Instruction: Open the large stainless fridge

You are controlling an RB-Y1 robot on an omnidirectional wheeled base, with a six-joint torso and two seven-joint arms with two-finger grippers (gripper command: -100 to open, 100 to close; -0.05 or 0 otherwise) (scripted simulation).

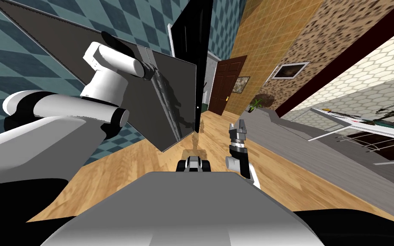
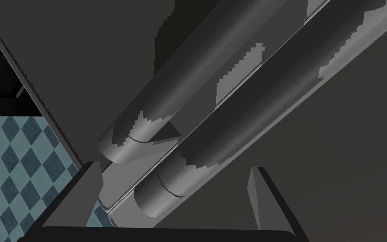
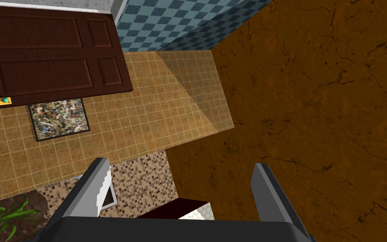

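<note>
Left wrist view, left claw [image 2: 174,167] spread, empty, facing twin fridge handles [image 2: 230,126], right claw [image 3: 180,168] spread, empty.

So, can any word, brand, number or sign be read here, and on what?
None can be read. The dark fridge doors and their two bar handles are plain. The framed picture beside the brown door shows only speckles, no letters.
</note>
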